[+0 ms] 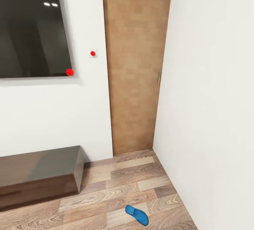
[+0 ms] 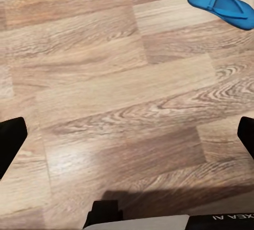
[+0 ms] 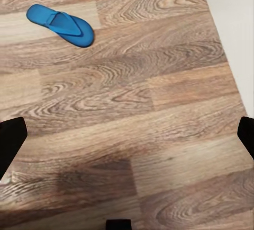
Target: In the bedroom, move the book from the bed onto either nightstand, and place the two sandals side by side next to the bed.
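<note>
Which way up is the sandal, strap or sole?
Strap side up. The sandal lies flat on the floor, its Y-shaped strap on top in both wrist views.

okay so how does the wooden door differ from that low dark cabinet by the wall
The door stands tall and upright, reaching out of the head view's top; the cabinet sits low and long on the floor. The door is light matte brown; the cabinet is darker and glossy on top. The door lies nearer the blue sandal's side of the room. Both look like brown wood.
</note>
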